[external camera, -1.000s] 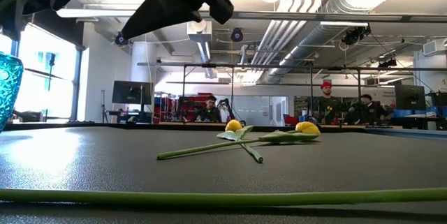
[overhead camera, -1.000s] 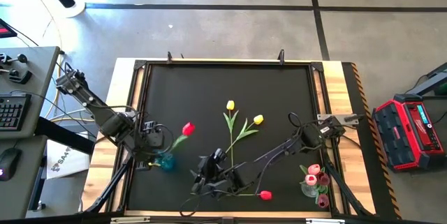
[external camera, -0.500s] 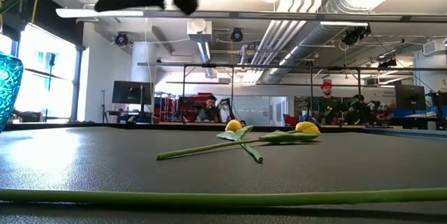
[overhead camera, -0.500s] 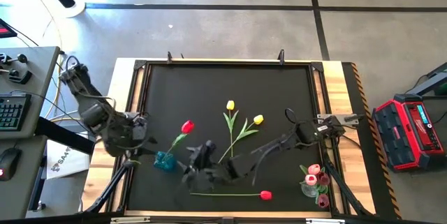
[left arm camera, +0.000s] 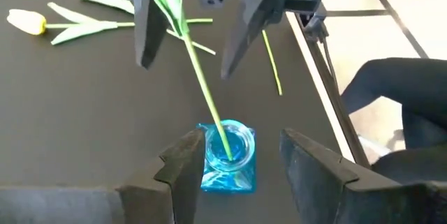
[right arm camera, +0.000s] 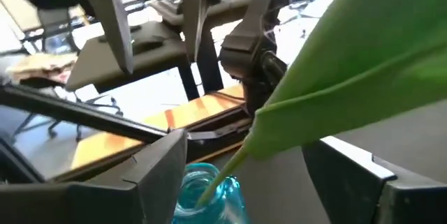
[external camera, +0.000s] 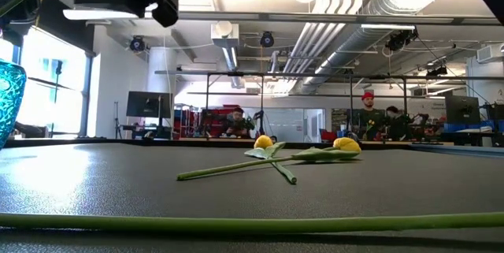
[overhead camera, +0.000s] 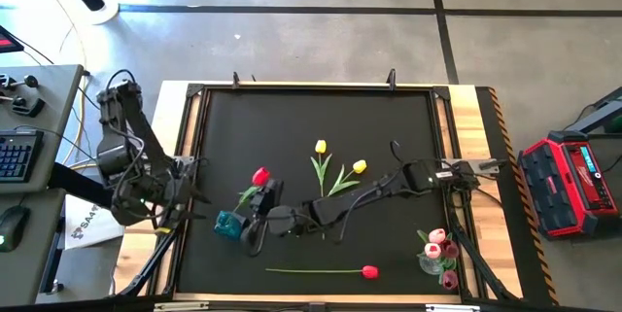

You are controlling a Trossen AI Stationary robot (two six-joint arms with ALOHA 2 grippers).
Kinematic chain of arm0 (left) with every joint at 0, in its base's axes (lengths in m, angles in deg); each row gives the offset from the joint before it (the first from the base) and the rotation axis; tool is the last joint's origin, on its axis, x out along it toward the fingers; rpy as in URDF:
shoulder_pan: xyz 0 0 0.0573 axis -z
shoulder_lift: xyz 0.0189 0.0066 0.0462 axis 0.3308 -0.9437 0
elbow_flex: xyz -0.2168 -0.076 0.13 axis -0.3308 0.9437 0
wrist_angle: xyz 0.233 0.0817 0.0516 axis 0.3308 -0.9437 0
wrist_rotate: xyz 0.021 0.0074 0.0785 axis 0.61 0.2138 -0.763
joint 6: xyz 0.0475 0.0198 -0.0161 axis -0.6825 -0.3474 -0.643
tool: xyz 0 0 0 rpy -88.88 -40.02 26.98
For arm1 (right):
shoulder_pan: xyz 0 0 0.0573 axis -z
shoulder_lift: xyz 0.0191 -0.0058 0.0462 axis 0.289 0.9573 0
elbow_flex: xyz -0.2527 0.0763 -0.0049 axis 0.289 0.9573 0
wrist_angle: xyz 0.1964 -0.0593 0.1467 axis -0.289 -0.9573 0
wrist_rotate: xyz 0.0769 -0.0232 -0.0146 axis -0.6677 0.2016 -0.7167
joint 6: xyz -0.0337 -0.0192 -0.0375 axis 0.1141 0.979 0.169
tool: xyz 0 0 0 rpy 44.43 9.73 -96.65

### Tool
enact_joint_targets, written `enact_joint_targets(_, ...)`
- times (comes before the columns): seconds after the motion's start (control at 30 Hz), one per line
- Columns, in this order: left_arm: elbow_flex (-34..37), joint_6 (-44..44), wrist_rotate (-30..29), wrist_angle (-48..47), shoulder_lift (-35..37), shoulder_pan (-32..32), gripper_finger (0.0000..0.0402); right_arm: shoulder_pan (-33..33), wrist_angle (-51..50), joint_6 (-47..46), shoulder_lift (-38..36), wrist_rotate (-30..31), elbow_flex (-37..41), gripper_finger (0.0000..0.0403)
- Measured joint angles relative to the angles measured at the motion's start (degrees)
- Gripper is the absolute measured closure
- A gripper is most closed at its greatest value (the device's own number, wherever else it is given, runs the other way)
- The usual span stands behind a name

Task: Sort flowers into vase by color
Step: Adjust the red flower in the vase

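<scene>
Right gripper (overhead camera: 255, 217) open beside blue vase (overhead camera: 228, 224) on black tabletop (overhead camera: 379, 137).

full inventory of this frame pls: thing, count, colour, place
Blue vase: 1, teal glass, left front of mat, holding one red tulip.
Red tulip in vase: 1, leaning toward mat centre.
Loose red tulip: 1, flat near front edge.
Yellow tulips: 2, crossed at mat centre, second head.
Clear vase: 1, right front, with pink tulips and some darker heads; count unclear.
Mat: 1, black, on wood table.
Red toolbox: 1, floor, right.
Keyboard: 1, desk, left.
People: several, far background, low view.
Left gripper: open, left of blue vase.
Right gripper: open, straddling the stem by blue vase.
</scene>
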Motion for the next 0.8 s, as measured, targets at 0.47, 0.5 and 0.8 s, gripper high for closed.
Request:
enact_joint_targets(0.47,0.0,-1.03,-3.52,-0.44,0.0,2.16,0.0227,6.64,-5.47,8.91,-0.53,-22.53,-4.95,0.0171)
enact_joint_targets(0.5,0.0,-1.03,-3.54,-0.57,0.0,2.16,0.0227,6.92,-6.34,9.56,-0.52,-23.88,-5.86,0.0171)
enact_joint_targets(0.8,0.0,0.09,-4.44,-1.42,0.0,2.16,0.0227,6.78,-11.8,16.5,-0.61,-32.02,-10.34,0.0171)
